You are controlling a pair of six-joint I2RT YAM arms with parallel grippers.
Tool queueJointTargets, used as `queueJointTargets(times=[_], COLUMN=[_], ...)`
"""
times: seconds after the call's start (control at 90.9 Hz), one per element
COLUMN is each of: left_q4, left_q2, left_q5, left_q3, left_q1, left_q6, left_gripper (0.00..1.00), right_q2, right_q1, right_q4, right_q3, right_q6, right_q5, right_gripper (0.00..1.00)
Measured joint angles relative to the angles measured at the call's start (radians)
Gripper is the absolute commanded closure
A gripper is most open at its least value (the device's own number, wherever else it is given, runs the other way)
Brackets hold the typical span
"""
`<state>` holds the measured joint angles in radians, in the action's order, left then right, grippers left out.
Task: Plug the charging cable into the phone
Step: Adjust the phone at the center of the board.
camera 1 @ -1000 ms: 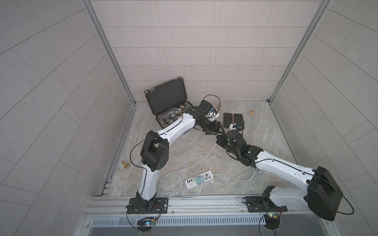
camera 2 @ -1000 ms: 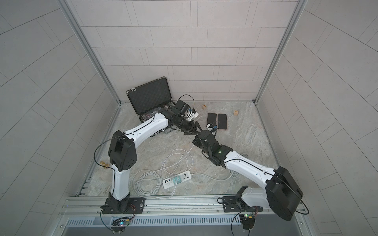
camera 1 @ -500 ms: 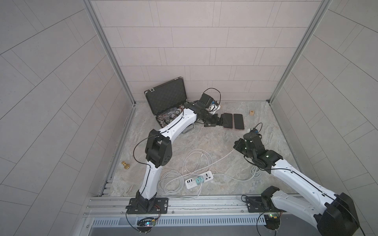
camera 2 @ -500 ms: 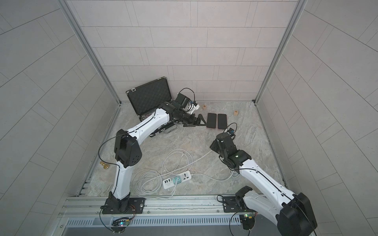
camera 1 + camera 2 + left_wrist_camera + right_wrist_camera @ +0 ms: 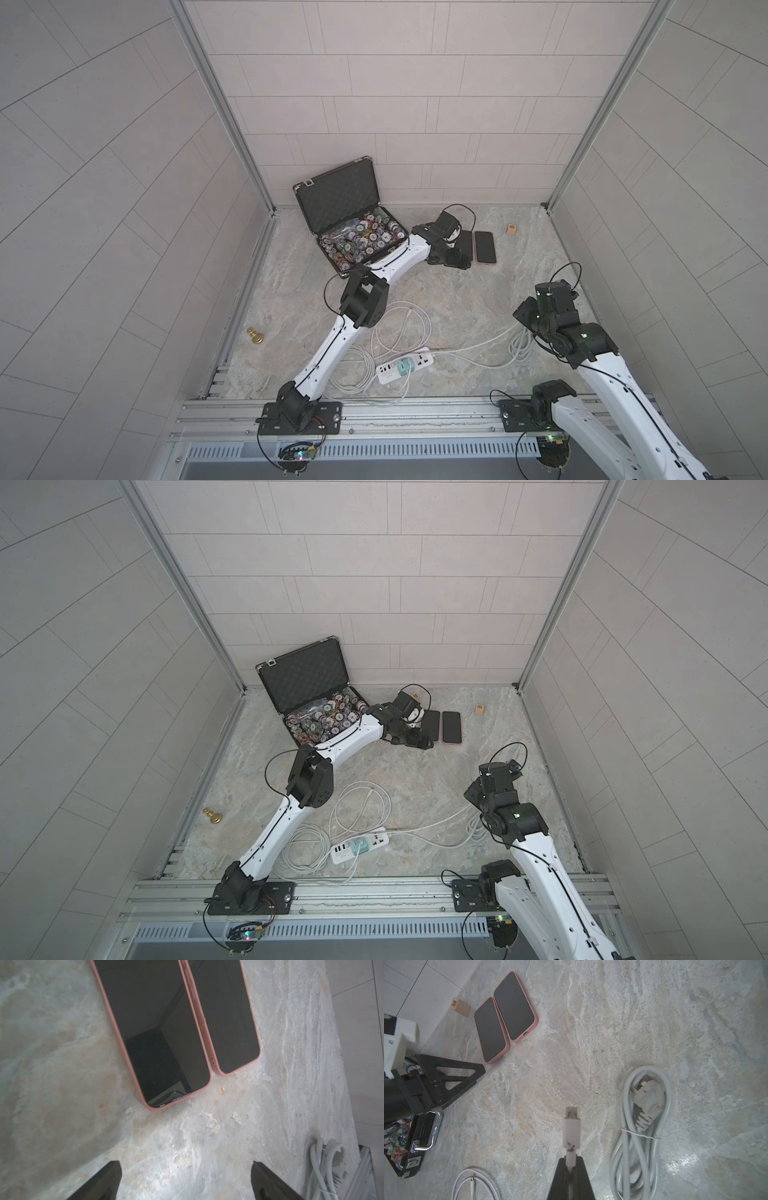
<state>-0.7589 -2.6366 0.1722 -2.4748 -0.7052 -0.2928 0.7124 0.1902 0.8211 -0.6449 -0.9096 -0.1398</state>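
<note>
Marbled tabletop (image 5: pixel 457 299): left claw (image 5: pixel 185 1164) gapes just short of the phones (image 5: pixel 153 1032). Right claw (image 5: pixel 572 1164) pinches the charging cable (image 5: pixel 571 1155) behind its plug (image 5: pixel 572 1126), phones well ahead. That overhanging plug could pivot and miss the port (image 5: pixel 525 1033).

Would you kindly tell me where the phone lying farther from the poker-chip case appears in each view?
Top view: phone by the back wall, right of its twin.
Top view: same place.
Left wrist: ahead of the open left claw, the smaller-looking phone.
Right wrist: beyond the charging cable, the phone showing its port.
Shared landmark: the twin phone alongside.
</note>
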Motion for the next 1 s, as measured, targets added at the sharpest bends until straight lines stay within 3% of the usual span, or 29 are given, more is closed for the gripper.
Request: queueJointTargets(times=[0.517,0.836,1.002], left_q4=[0.159,0.187,0.187], left_q2=[-0.105,-0.107,-0.107], left_q5=[-0.294,-0.311,-0.243], left_q3=[-0.060,-0.079,-0.079], left_q1=[-0.037,-0.068,-0.074], left_q6=[0.050,0.107,0.111], left_gripper=[0.00,0.00,0.06], right_q2=[0.005,0.022,0.021], right_q1=[-0.001,-0.001,-0.001], right_q4=[0.008,-0.006,-0.007], right_q3=[-0.019,-0.034,-0.034], right_q6=[0.005,0.009,0.009], right_q5=[0.009,0.009,0.009], right_gripper=[1.00,1.00,1.00])
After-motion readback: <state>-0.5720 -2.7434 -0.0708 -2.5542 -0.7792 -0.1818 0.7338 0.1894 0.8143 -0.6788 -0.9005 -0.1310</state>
